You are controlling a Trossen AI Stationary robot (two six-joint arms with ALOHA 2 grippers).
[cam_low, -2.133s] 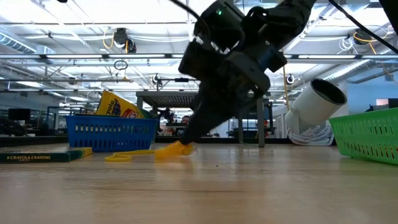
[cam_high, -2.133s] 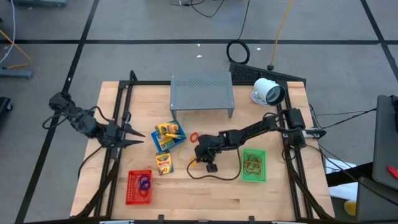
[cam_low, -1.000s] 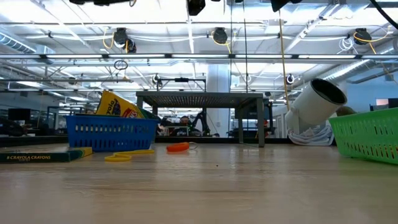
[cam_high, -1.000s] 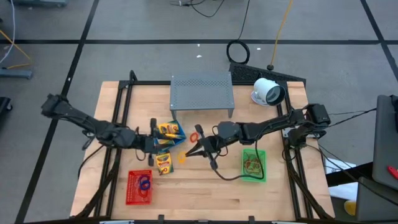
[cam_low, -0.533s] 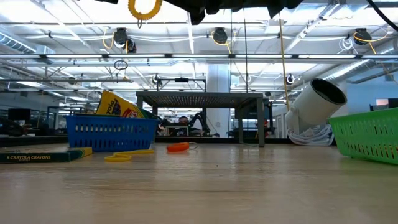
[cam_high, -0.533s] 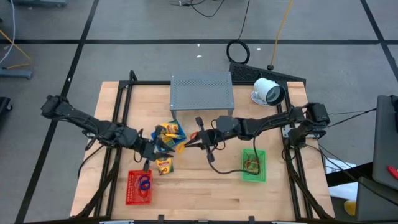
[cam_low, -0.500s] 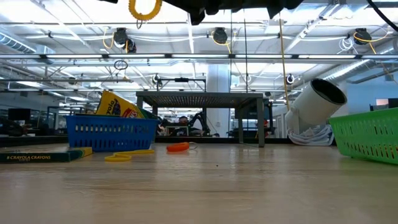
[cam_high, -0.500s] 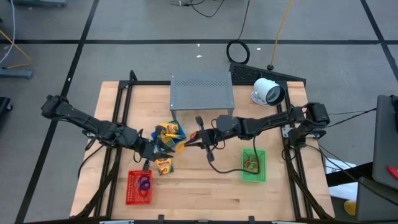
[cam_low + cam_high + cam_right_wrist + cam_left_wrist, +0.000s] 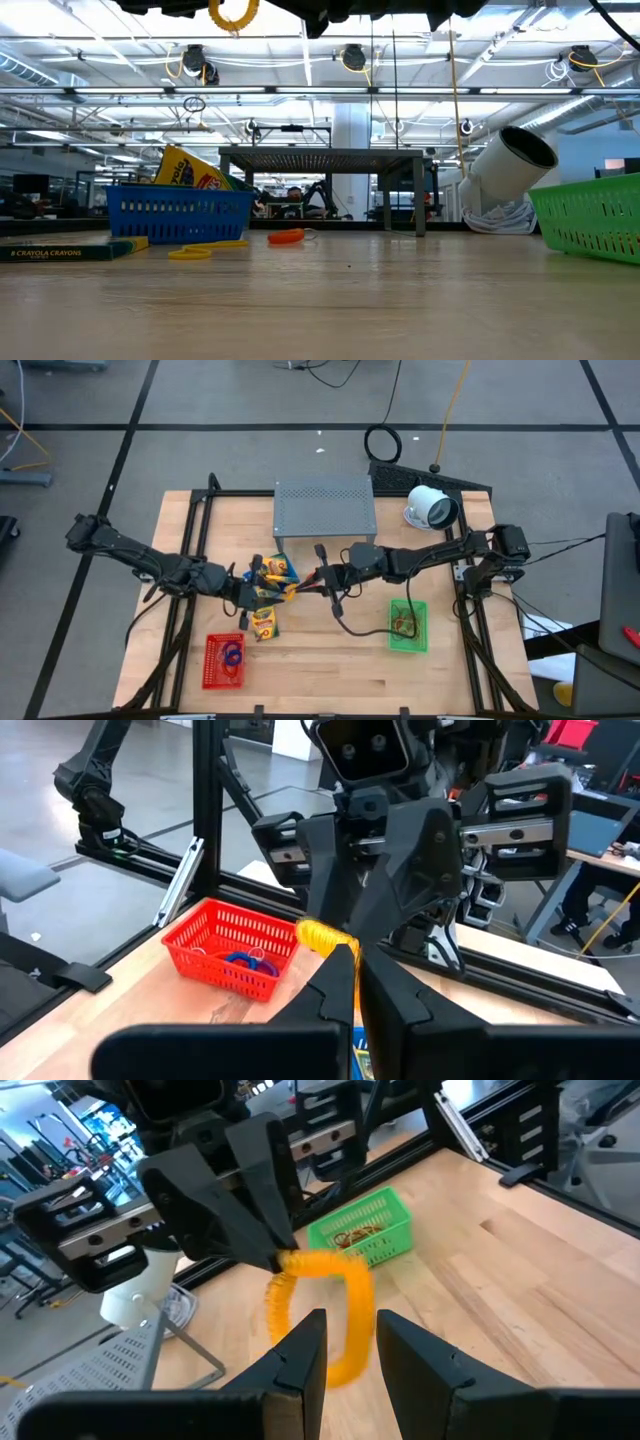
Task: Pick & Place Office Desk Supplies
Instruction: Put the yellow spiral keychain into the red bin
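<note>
A yellow-orange rubber-band loop hangs high over the table, just right of the blue basket that holds crayon packs. My right gripper is shut on the loop's upper end. My left gripper faces it, nearly level, its fingers a narrow gap apart on either side of the loop's lower part. In the high view the two grippers meet at the loop. A crayon pack lies flat on the table. An orange band and a yellow band lie on the wood. My right gripper pinches the loop's upper end between its two fingertips, coming about level from the table's right. The loop hangs slack below them, clear of the table. My left gripper has the loop's lower part between its fingers; whether they touch it, I cannot tell.
A red basket with blue and purple bands stands near the front left, a green basket with bands at the right. A grey perforated stand and a white round device stand at the back. Bare wood lies at the front middle.
My right gripper has carried the loop toward the table's left and a little toward the far edge, and the loop has come into the top of the low view. My left gripper has moved toward the table's right, up to the loop, which now lies between its fingers.
</note>
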